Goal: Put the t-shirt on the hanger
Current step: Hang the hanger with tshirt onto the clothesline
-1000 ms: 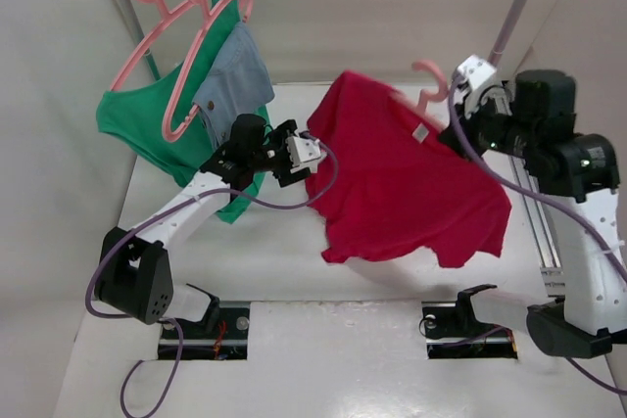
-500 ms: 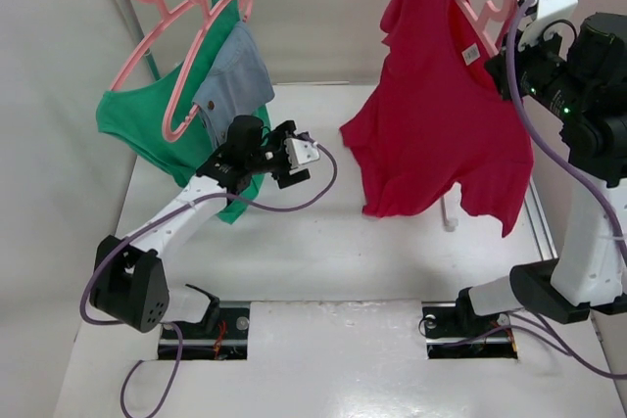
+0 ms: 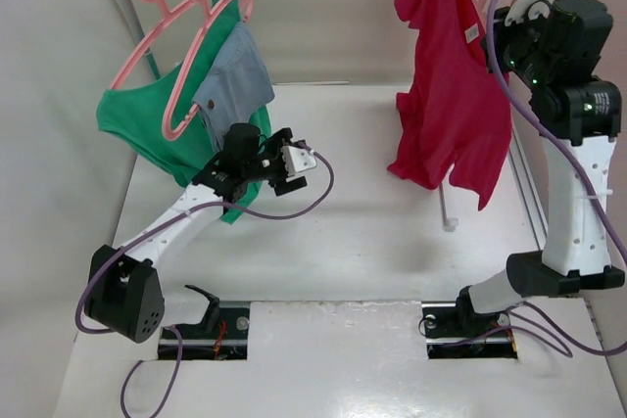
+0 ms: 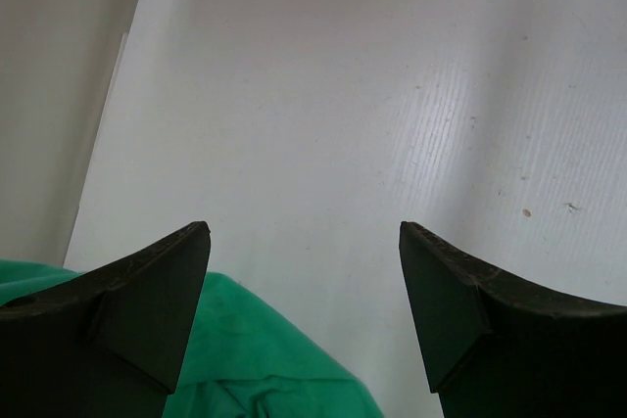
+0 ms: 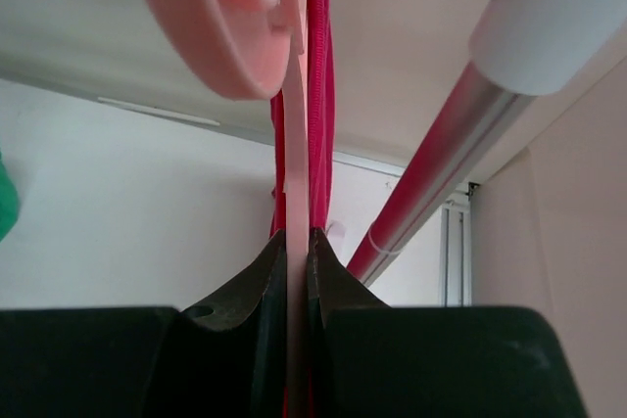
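T-shirt (image 3: pixel 451 115) hangs with its long axis straight down, neck up and hem low, draped on the hanger (image 5: pixel 211 26) just left of and below the right pincer (image 5: pixel 297 247). That pincer is clamped tight on the hanger's thin pink bar, with red cloth pressed beside it. We see a small white label (image 3: pixel 472 34) at the neck, its writing too small to read. The left pincer (image 4: pixel 304 232) gapes wide and empty over the surface (image 4: pixel 392 95), with a green garment (image 4: pixel 265 369) beside one finger.
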Controlling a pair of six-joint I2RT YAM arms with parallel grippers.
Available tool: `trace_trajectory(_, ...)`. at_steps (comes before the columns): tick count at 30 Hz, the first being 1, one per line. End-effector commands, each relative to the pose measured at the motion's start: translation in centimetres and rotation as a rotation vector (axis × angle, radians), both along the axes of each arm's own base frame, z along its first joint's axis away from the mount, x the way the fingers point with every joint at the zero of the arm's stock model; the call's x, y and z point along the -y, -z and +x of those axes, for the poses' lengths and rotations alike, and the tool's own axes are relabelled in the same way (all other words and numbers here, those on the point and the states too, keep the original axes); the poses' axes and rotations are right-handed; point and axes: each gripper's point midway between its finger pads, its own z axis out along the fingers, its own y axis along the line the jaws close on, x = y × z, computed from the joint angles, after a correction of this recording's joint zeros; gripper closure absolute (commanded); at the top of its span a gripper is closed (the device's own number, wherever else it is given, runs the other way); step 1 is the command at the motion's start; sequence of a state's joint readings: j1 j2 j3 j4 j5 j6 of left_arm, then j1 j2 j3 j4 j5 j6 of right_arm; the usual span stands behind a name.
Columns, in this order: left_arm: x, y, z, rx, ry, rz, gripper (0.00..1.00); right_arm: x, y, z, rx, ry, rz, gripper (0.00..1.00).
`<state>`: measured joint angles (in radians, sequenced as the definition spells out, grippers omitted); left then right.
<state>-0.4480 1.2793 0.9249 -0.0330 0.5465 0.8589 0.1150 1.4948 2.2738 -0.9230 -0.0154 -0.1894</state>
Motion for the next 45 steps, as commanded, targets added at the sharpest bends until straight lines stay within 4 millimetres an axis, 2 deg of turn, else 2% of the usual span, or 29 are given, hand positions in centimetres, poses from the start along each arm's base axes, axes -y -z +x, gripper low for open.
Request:
trace_trajectory(1, 0.0, -1.8, -0.3, 0.051, -0.001, -0.035, 0.25, 0.2, -1.5, 2.1, 0.095, 0.026, 0.042, 1.00)
trace_trajectory(5, 0.0, -1.4, -0.5, 0.035, -0.005, -0.036, 0.25, -0.3, 0.9, 3.3, 0.058, 0.009, 0.062, 1.00)
trace_trajectory(7, 0.0, -1.4, -0.5, 0.035, -0.005, -0.036, 0.25, 0.0, 2.3, 3.9, 0.030, 0.019, 0.058, 1.00)
trace_trajectory(13, 0.0, -1.2, -0.5, 0.028, -0.009, -0.040, 0.25, -0.7, 3.3, 3.6, 0.010, -0.019, 0.071, 1.00)
trace_trajectory(14, -0.1, -1.5, -0.6, 0.036, -0.009, -0.044, 0.25, -0.9, 3.4, 3.0, 0.009, -0.031, 0.072, 0.92)
trace_trajectory(15, -0.1, -1.5, -0.6, 0.036, -0.009, -0.044, 0.25, -0.8, 3.4, 2.6, 0.012, -0.032, 0.063, 0.56)
trace_trajectory(16, -0.1, -1.0, -0.8, 0.020, -0.013, -0.044, 0.25, -0.8, 3.3, 2.1, 0.015, -0.032, 0.064, 0.45)
trace_trajectory(20, -0.2, -0.6, -0.9, 0.011, -0.013, -0.040, 0.25, -0.4, 2.5, -0.7, 0.053, -0.048, 0.017, 0.28)
trace_trajectory(23, -0.1, -0.2, -1.2, 0.001, -0.005, -0.040, 0.25, 0.0, 1.3, -3.3, 0.104, -0.053, -0.023, 0.11)
trace_trajectory(24, -0.2, 0.3, -1.3, -0.008, -0.005, -0.035, 0.25, 0.3, 0.4, -4.8, 0.138, -0.044, -0.032, 0.09)
trace_trajectory(26, -0.1, 0.3, -1.5, -0.018, -0.001, -0.043, 0.25, 0.4, -0.9, -6.7, 0.189, -0.056, -0.067, 0.00)
trace_trajectory(27, -0.2, 0.8, -1.6, -0.027, -0.001, -0.039, 0.25, 0.2, -1.2, -7.5, 0.205, -0.066, -0.080, 0.00)
trace_trajectory(28, -0.2, 0.8, -1.6, -0.027, -0.001, -0.039, 0.25, 0.5, -2.8, -9.3, 0.267, -0.064, -0.104, 0.00)
trace_trajectory(32, 0.0, 1.3, -2.1, -0.044, 0.004, -0.038, 0.25, 0.5, -6.3, -13.4, 0.419, -0.086, -0.132, 0.00)
trace_trajectory(35, -0.2, 2.5, -2.3, -0.091, -0.036, -0.051, 0.25, -2.2, -6.7, -15.2, 0.478, -0.245, -0.145, 0.00)
trace_trajectory(36, -0.5, 2.4, -2.2, -0.095, -0.068, -0.062, 0.25, -3.2, -6.0, -14.9, 0.467, -0.307, -0.148, 0.00)
trace_trajectory(37, -0.7, 3.2, -2.2, -0.112, -0.098, -0.075, 0.25, -5.2, -5.1, -15.6, 0.467, -0.427, -0.152, 0.00)
trace_trajectory(38, -1.1, 3.8, -2.2, -0.145, -0.164, -0.112, 0.25, -6.6, -2.0, -14.3, 0.393, -0.507, -0.137, 0.00)
trace_trajectory(39, -1.1, 3.2, -2.4, -0.165, -0.183, -0.146, 0.25, -7.2, 0.0, -13.5, 0.338, -0.528, -0.115, 0.00)
trace_trajectory(41, -2.1, 3.8, -2.2, -0.179, -0.294, -0.194, 0.25, -9.4, 4.6, -12.7, 0.213, -0.613, -0.056, 0.00)
trace_trajectory(42, -2.5, 4.2, -2.3, -0.198, -0.337, -0.213, 0.25, -10.5, 9.6, -11.2, 0.083, -0.630, -0.014, 0.00)
trace_trajectory(43, -3.2, 4.7, -2.2, -0.228, -0.406, -0.239, 0.25, -11.3, 12.3, -10.6, 0.012, -0.636, 0.004, 0.00)
trace_trajectory(44, -3.6, 5.8, -2.7, -0.249, -0.431, -0.236, 0.25, -11.2, 14.7, -9.7, -0.043, -0.574, 0.008, 0.00)
trace_trajectory(45, -3.9, 6.1, -3.0, -0.253, -0.446, -0.241, 0.25, -12.9, 19.8, -9.5, -0.165, -0.586, 0.003, 0.00)
